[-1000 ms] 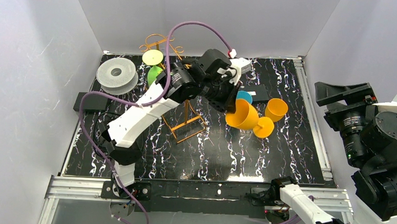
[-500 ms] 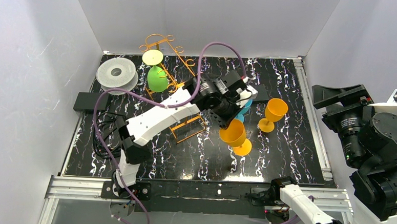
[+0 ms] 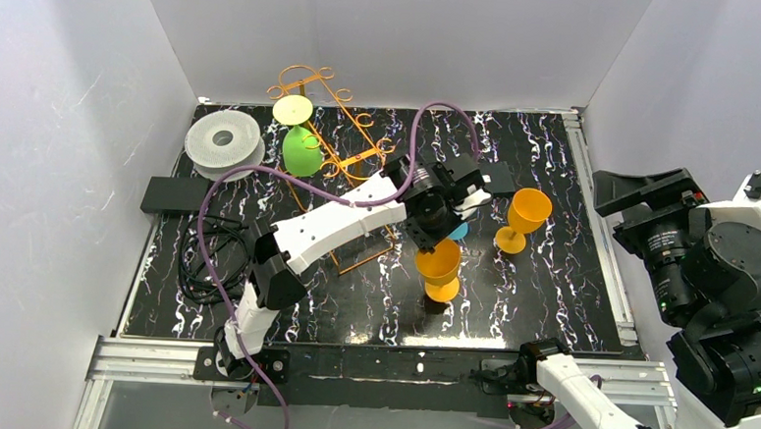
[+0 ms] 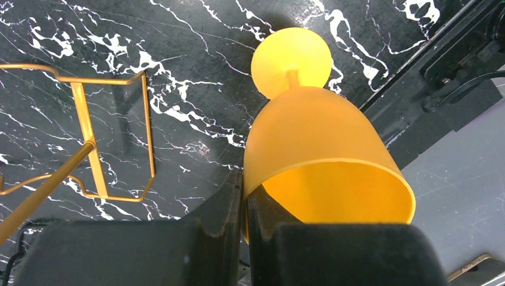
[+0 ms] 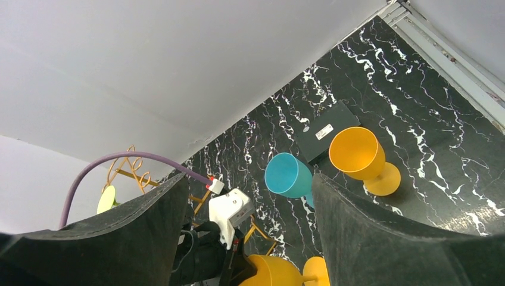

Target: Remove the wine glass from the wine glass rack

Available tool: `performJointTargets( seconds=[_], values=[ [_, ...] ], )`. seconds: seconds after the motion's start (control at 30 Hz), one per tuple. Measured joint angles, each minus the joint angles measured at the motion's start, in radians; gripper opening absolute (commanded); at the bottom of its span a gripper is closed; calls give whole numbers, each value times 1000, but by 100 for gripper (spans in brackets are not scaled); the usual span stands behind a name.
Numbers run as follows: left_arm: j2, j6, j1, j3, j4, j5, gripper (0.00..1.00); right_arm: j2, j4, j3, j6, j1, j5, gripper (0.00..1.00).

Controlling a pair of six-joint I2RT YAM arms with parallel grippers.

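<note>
The left gripper [image 4: 244, 185] is clamped on the rim of the orange wine glass [image 4: 321, 149], just right of the wine glass rack [image 4: 88, 134] and clear of it. The right gripper [image 5: 247, 179] gapes wide, holding nothing. The white sticker [image 5: 324, 131] on the dark box is too small to read.

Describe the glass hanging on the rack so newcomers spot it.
Find the gold wire rack left of the table's centre, beside the white spool. The glass hangs there, bowl down. It alone is green, unlike the orange glasses and blue glass.

On my black marbled surface [image 3: 570, 274] a white spool [image 3: 224, 143] sits at the far left, a small black box [image 3: 173, 195] near it.
</note>
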Motion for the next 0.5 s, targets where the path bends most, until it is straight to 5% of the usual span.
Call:
performJointTargets(
  seconds=[0.5],
  values=[
    [48, 2, 0, -76, 8, -24, 6, -36, 71, -66, -60, 0, 0, 82]
  ],
)
